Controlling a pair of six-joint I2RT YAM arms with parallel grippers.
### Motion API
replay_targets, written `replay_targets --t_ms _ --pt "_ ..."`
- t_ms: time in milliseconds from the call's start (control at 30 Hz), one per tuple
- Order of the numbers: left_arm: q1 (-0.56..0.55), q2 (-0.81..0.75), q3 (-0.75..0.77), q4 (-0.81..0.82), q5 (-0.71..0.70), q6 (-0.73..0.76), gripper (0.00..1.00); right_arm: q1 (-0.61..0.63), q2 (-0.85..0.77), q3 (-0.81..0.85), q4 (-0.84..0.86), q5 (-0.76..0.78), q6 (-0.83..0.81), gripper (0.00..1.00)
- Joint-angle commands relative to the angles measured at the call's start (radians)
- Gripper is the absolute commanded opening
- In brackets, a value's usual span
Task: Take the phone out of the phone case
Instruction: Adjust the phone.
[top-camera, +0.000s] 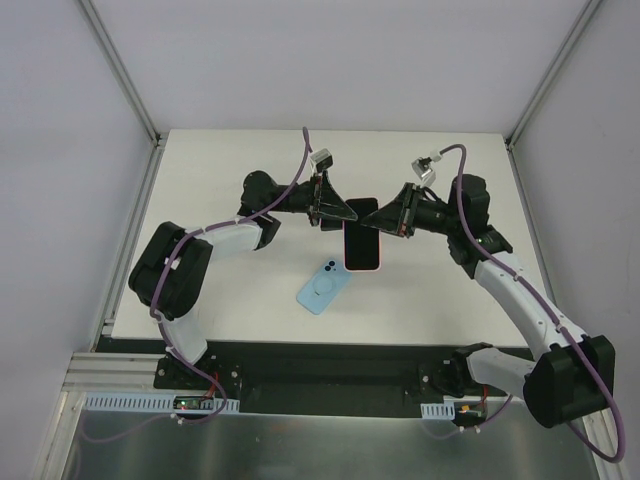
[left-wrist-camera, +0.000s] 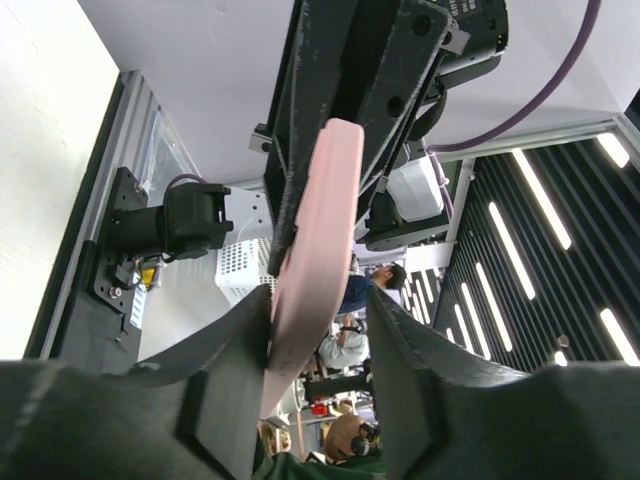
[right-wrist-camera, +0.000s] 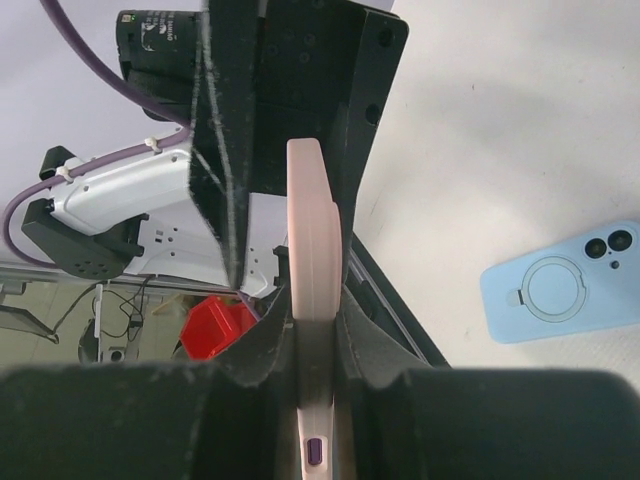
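Right fingers (right-wrist-camera: 262, 355) clamp tight on the pink phone case (right-wrist-camera: 312, 250), held above the desk (top-camera: 240, 300) with the phone (top-camera: 362, 232) inside; left fingers (left-wrist-camera: 225, 360) straddle it loosely. Case should flex, phone likely stiff, slick glass, so peel at a corner.

phone (top-camera: 362, 235) was over mid-table (top-camera: 250, 300), left gripper (top-camera: 335, 212) at its far-left corner, right gripper (top-camera: 385, 220) on its right edge. second case (top-camera: 324, 287) lay on the table just front-left of it.
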Motion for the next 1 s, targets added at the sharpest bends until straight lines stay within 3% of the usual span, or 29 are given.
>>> replay_targets --t_ms 0,133,167,233,300,333,367,433,500,733,967 --pt "-0.019 -0.025 0.049 0.369 -0.027 -0.011 0.35 0.011 -0.005 0.044 0.079 -0.008 0.018 0.01" --pt "-0.023 -0.020 0.060 0.371 -0.035 -0.016 0.20 0.017 0.005 0.054 0.079 -0.010 0.019 0.01" --pt "-0.023 -0.020 0.058 0.369 -0.036 -0.017 0.10 0.018 0.005 0.054 0.079 -0.011 0.018 0.02" --pt "-0.023 -0.019 0.060 0.371 -0.039 -0.023 0.00 0.021 0.007 0.055 0.073 -0.010 0.015 0.01" --pt "-0.021 -0.017 0.063 0.366 -0.041 -0.034 0.00 0.023 0.004 0.093 -0.065 0.024 -0.048 0.05" --pt "-0.019 -0.013 0.064 0.360 -0.041 -0.039 0.00 0.023 -0.001 0.122 -0.166 0.115 -0.092 0.38" --pt "-0.018 -0.010 0.066 0.354 -0.041 -0.043 0.00 0.028 -0.008 0.148 -0.360 0.178 -0.188 0.56" --pt "-0.010 -0.001 0.058 0.320 -0.050 -0.043 0.00 0.034 -0.052 0.182 -0.481 0.336 -0.232 0.81" --pt "0.003 0.003 0.043 0.302 -0.059 -0.034 0.00 0.032 -0.102 0.172 -0.533 0.402 -0.235 0.87" --pt "0.022 -0.020 0.001 0.112 -0.101 0.078 0.00 0.072 -0.341 0.120 -0.691 0.675 -0.228 0.87" --pt "0.022 -0.057 0.035 -0.107 -0.102 0.254 0.00 0.181 -0.413 0.112 -0.747 0.779 -0.214 0.87"
